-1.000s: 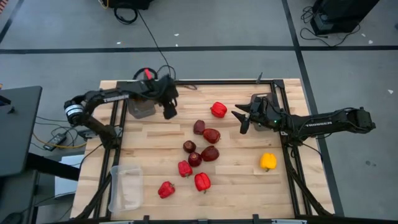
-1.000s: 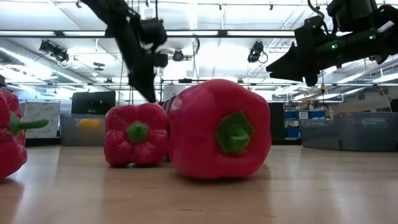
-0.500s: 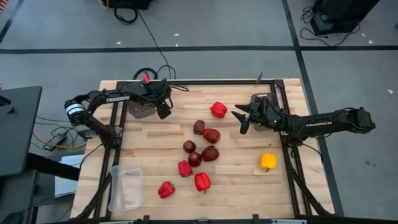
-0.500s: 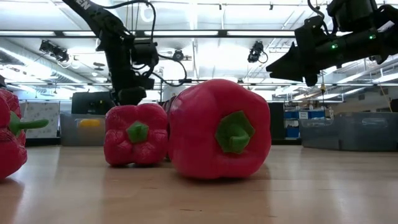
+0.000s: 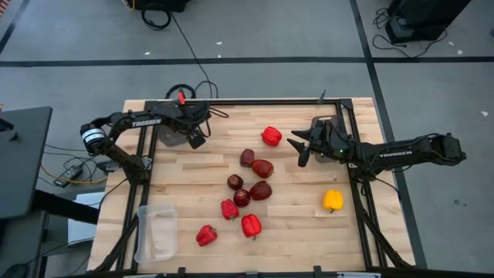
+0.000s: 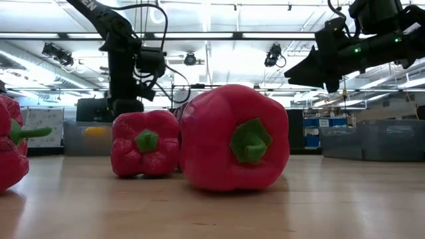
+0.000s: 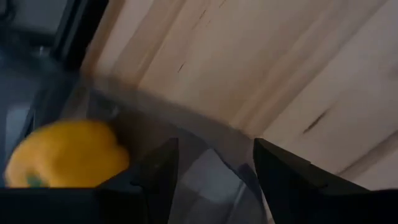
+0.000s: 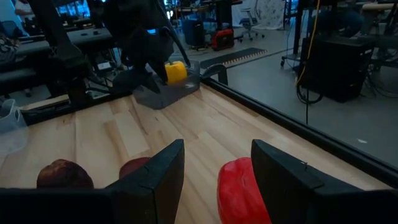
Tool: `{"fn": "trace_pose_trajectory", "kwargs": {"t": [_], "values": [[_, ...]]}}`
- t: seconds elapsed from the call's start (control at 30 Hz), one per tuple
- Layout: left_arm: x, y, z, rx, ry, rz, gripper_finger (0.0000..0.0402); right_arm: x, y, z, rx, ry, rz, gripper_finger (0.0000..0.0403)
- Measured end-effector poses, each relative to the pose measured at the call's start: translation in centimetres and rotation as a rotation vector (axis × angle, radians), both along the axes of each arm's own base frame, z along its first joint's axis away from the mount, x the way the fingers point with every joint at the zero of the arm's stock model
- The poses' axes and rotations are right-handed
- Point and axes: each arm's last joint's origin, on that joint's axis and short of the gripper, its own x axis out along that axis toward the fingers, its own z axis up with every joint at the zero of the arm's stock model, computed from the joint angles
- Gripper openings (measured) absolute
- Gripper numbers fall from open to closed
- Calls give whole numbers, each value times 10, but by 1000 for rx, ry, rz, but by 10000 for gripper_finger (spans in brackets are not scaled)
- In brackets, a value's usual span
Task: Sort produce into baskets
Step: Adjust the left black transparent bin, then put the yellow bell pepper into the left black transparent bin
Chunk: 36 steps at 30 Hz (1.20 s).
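A: Produce, where is it?
B: Mostly loose mid-table in the high view. Dark maroon fruits (image 5: 262,168) clustered at centre, red peppers (image 5: 251,225) below them toward the lower middle, one more red pepper (image 5: 271,137) upper centre. One yellow pepper (image 5: 333,201) alone at right of the frame. Second yellow pepper (image 7: 65,155) sits inside the dark grey basket (image 5: 174,135) at upper left of the table.

A: Other baskets?
B: Clear plastic basket (image 5: 157,232) at lower left, nothing visible in it. A third one I can't make out.

A: Left gripper?
B: Left gripper (image 5: 195,138) at the grey basket's right edge, upper left. Its wrist view shows the fingers (image 7: 158,171) spread apart, nothing between them, yellow pepper just beside.

A: Right gripper?
B: Right gripper (image 5: 297,147) hangs right of the upper red pepper, near it, not touching. Fingers (image 8: 155,174) parted, holding nothing; that red pepper shows between them farther off.

A: Low view?
B: Three red peppers fill the front, both arms above the table (image 5: 309,216).
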Motion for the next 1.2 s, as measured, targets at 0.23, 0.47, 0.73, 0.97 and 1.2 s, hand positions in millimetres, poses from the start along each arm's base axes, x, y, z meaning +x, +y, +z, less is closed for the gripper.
{"fn": "trace_pose_trajectory", "kwargs": {"t": [0.23,0.47,0.73,0.97,1.2], "values": [[-9,-4,-1,-37,82,46,213,0,0,0,3,0,0,197],[-13,-7,4,-39,96,54,213,1,2,0,32,-10,62,197],[-7,-8,29,49,-19,-9,213,7,14,-3,2,14,185,197],[27,-20,50,74,-357,-283,213,16,21,4,-9,119,215,198],[77,-65,60,-32,-723,-659,213,24,35,45,104,372,280,198]]}}
